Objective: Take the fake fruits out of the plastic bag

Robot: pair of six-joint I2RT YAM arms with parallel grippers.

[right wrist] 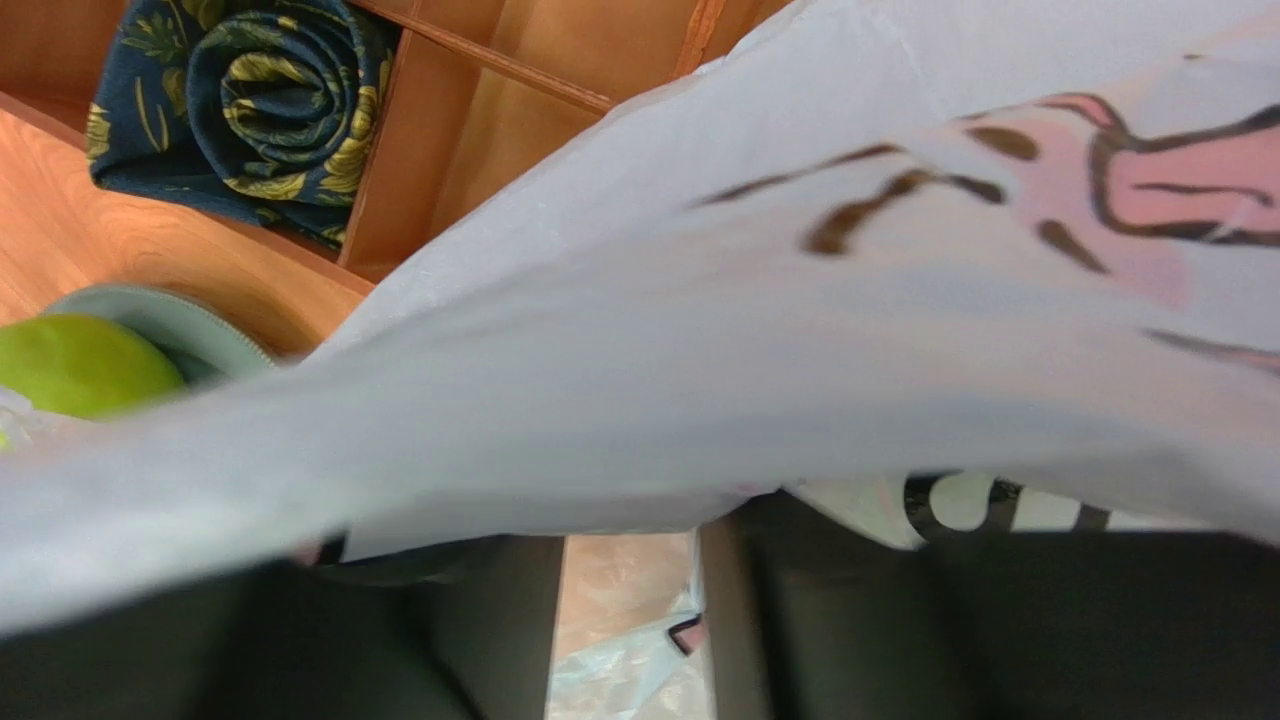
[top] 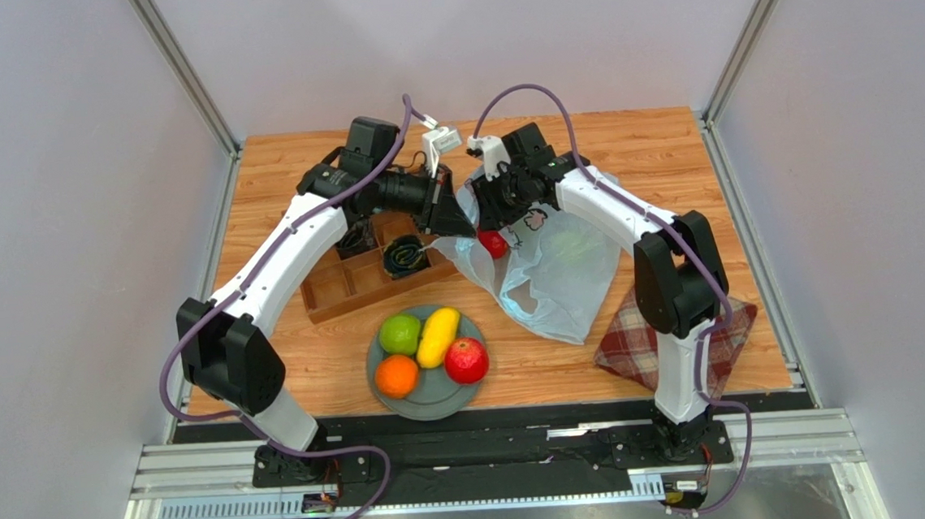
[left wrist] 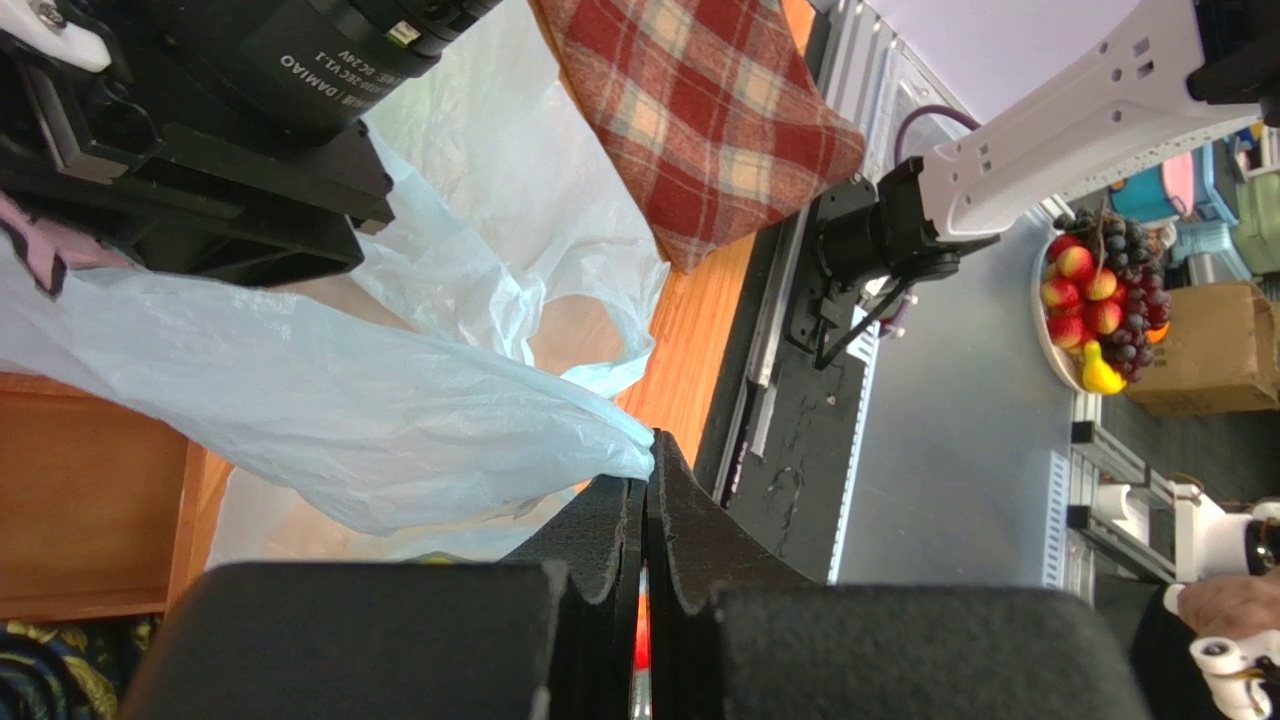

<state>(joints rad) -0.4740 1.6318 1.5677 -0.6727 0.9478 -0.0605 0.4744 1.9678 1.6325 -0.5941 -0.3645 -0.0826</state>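
Note:
The pale-blue plastic bag point(top: 554, 271) lies at mid-table with its mouth lifted toward both grippers. My left gripper point(top: 455, 220) is shut on the bag's edge point(left wrist: 609, 435), which runs into the pinched jaws point(left wrist: 649, 473). My right gripper point(top: 495, 212) hangs at the bag's mouth. In its wrist view the bag film point(right wrist: 721, 345) drapes over the fingertips, and the fingers point(right wrist: 451, 630) stand apart with nothing between them. A red apple point(top: 493, 243) and a green fruit point(top: 572, 247) show through the bag. A green apple point(top: 399, 334), mango point(top: 439, 337), orange point(top: 396, 375) and red apple point(top: 467, 359) rest on the grey plate point(top: 431, 402).
A wooden compartment box point(top: 341, 286) with rolled dark socks point(top: 404, 258) stands left of the bag, close under the left gripper. A red plaid cloth point(top: 669, 343) lies at the front right, beside the right arm's base. The plate sits just in front of the box and bag.

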